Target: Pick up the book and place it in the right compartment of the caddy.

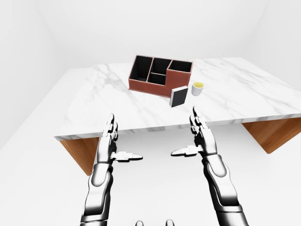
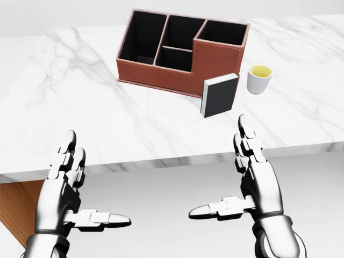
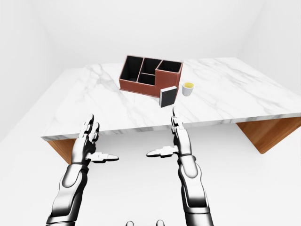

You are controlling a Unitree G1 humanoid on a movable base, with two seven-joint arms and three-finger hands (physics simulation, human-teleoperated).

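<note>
Two metal hands hover short of a marble table's near edge, both empty. The left hand (image 2: 64,185) has its fingers spread and straight, thumb pointing right; the right hand (image 2: 251,180) mirrors it, fingers extended and apart, thumb pointing left, fingertips just reaching the table's (image 2: 80,102) near rim in the head view. Past the right hand, the book (image 2: 219,95), dark-covered with a pale page edge facing left, stands upright on the marble, just beside the near right corner of the caddy (image 2: 183,51); whether it leans against the caddy's wall cannot be told. To the book's right, apart from it, sits a small white cup (image 2: 259,78) with yellow contents. The brown caddy, farther in, has black-lined compartments, its right one taller-walled than the rest.
</note>
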